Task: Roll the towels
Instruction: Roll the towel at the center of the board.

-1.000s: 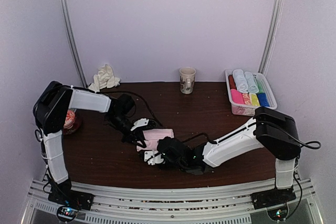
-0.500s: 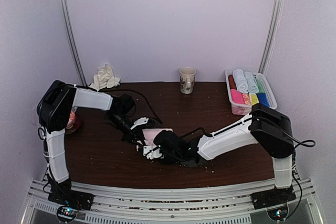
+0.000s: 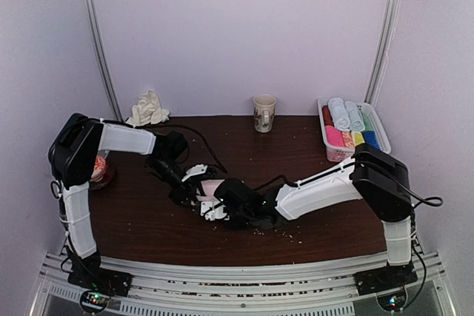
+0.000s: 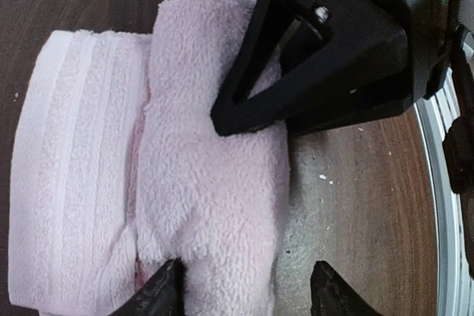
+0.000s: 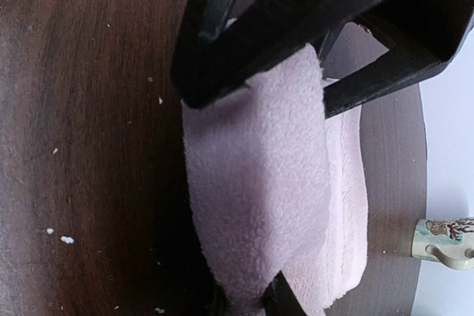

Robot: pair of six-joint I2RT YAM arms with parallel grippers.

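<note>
A pale pink towel (image 3: pixel 213 186) lies partly rolled near the table's middle. In the left wrist view its thick roll (image 4: pixel 215 183) rests against the flat remainder (image 4: pixel 74 168). My left gripper (image 4: pixel 248 294) is open and straddles one end of the roll, with a gap on its right side. From the opposite end my right gripper (image 5: pixel 252 305) is shut on the roll (image 5: pixel 255 190). In the top view the left gripper (image 3: pixel 196 183) and right gripper (image 3: pixel 209 202) meet at the towel. A cream-white fabric item (image 3: pixel 147 109) lies crumpled at the back left.
A mug (image 3: pixel 264 112) stands at the back centre. A white basket (image 3: pixel 335 155) of rolled coloured and blue-grey towels sits at the back right. A red-patterned object (image 3: pixel 101 172) is half hidden by the left arm. Crumbs dot the wooden table (image 3: pixel 318 220).
My left gripper has opened and let go of the pink towel. My right gripper slid left and closed on the other end of the roll.
</note>
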